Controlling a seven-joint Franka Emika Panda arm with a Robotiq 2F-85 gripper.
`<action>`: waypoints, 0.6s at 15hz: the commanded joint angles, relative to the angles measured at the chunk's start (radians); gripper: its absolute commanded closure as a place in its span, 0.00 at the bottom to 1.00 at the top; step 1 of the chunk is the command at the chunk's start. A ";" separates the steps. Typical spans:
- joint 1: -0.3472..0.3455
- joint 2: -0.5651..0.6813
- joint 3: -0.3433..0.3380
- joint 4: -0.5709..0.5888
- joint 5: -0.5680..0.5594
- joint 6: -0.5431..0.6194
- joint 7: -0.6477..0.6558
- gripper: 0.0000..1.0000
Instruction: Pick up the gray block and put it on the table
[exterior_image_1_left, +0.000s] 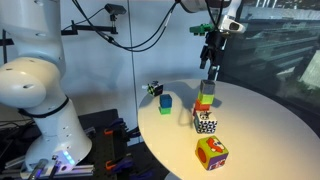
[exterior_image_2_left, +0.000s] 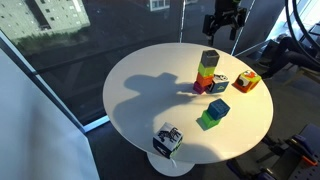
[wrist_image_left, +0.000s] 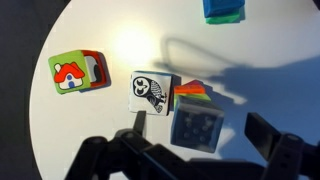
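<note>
- My gripper (exterior_image_1_left: 212, 68): released, fingers spread, nothing held. I hang in the air straight above the stack, clear of it.
- My fingers (wrist_image_left: 105, 157): dark, at the bottom of the wrist view, one on each side of the gray block and not touching it.
- Gray block (exterior_image_2_left: 209, 57): top piece of the stack, upright and square on the piece below. It rests on blocks, not on the tabletop. The wrist view shows its upper face.
- Stack (exterior_image_1_left: 204, 100): a column of coloured blocks set inward from the rim. Green and orange layers show under the gray one.
- Owl cube (wrist_image_left: 152, 90): black and white, on the tabletop just beside the foot of the stack.
- House block (wrist_image_left: 70, 72): green face with a red-roofed house, lying near the table's edge, apart from the owl cube.
- Blue block (exterior_image_2_left: 219, 106): resting on the lime green cube (exterior_image_2_left: 208, 121), apart from the stack and nearer the rim.
- Patterned cube (exterior_image_2_left: 167, 139): black and white, right at the rim on the side where my base (exterior_image_1_left: 47, 157) stands, well apart from the rest.
- Table (exterior_image_2_left: 140, 95): round, off-white top, smooth.
</note>
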 joint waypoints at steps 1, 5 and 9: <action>0.025 0.035 -0.014 0.035 -0.025 0.006 0.050 0.00; 0.037 0.048 -0.018 0.023 -0.038 0.059 0.071 0.00; 0.043 0.065 -0.021 0.015 -0.048 0.111 0.084 0.00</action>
